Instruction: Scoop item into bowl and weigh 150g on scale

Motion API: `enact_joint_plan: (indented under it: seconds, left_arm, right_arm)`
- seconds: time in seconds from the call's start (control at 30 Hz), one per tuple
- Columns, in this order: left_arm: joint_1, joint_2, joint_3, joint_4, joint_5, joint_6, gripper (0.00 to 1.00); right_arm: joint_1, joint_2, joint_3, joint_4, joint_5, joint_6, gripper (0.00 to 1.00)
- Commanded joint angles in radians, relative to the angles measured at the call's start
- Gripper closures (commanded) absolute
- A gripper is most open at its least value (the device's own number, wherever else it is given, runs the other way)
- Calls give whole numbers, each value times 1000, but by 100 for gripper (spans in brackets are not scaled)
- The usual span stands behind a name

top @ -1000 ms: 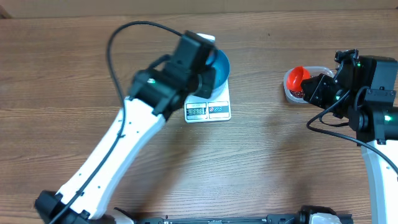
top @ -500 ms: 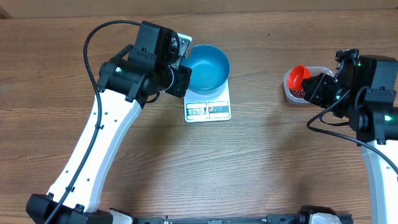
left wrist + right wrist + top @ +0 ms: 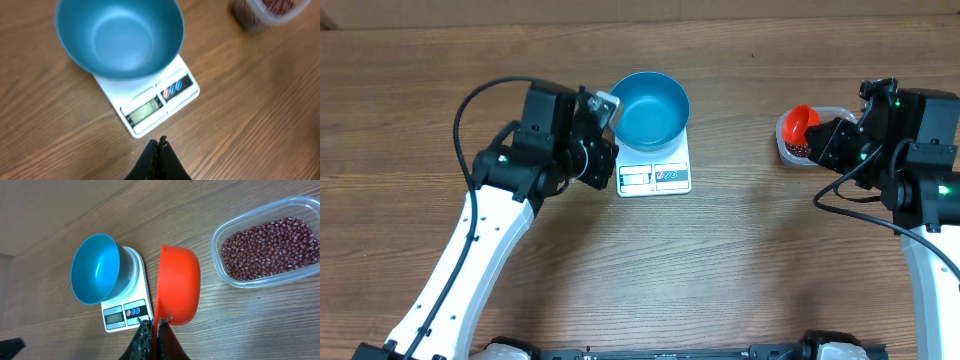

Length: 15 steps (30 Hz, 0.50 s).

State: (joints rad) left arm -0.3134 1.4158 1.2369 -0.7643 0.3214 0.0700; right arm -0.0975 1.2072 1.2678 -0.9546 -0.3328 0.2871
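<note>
A brown wood-grain table (image 3: 740, 260) carries the whole arrangement, which we read from left to right. At left, the left gripper (image 3: 159, 144) hangs above bare wood just beside the scale's display edge, its fingers pressed together and holding nothing. Next comes the bright blue bowl (image 3: 650, 108), empty, standing upright on the white scale (image 3: 655, 178), whose display and buttons face the near edge. We judge the bowl light and smooth-walled, so a knock could slide it on the platform, and it is best left untouched. Well apart to the right, the orange scoop (image 3: 177, 285) is turned on its side over the near end of the clear tub (image 3: 216, 245); we cannot tell whether it carries a load. The tub holds the beans (image 3: 270, 245), a shallow loose layer of small dark red grains. We judge them hard, smooth and individually light. They pour and roll rather than clump, so fingers cannot pinch them, and they must be taken with the scoop kept level. The scoop looks like stiff plastic. At far right, the right gripper (image 3: 155, 327) is clamped on the scoop's handle, the sensible place to hold it.
</note>
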Motion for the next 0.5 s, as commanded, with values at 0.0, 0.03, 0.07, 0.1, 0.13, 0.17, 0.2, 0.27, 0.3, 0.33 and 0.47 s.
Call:
enact_joint_plan:
  seconds: [0.0, 0.03, 0.07, 0.1, 0.13, 0.17, 0.2, 0.27, 0.3, 0.33, 0.47]
  left_arm:
    - [7, 5, -27, 4, -25, 87, 96]
    - [7, 13, -27, 4, -37, 87, 96]
    - [6, 21, -27, 5, -40, 87, 96]
    - [6, 27, -27, 7, -40, 87, 95]
    - [6, 33, -27, 7, -40, 87, 95]
    - [6, 36, -27, 6, -40, 87, 94]
    - [6, 38, -27, 6, -40, 87, 93]
    - [6, 40, -27, 6, -40, 87, 86]
    - [6, 41, -27, 6, -40, 87, 80]
    - [6, 41, -27, 5, -40, 87, 77]
    - [6, 41, -27, -11, -40, 86, 66]
  right_arm:
    - [-1, -2, 15, 6, 7, -8, 96]
    - [-1, -2, 15, 6, 7, -8, 96]
    - [-1, -2, 15, 6, 7, -7, 96]
    - [-1, -2, 15, 6, 7, -7, 96]
    - [-1, -2, 15, 6, 7, -7, 96]
    - [-1, -2, 15, 6, 7, -7, 96]
    - [-1, -2, 15, 6, 7, -7, 96]
    - [-1, -2, 15, 7, 7, -7, 96]
    - [-1, -2, 15, 7, 7, -7, 96]
    - [-1, -2, 15, 8, 7, -7, 96]
    - [-1, -2, 15, 8, 7, -7, 96]
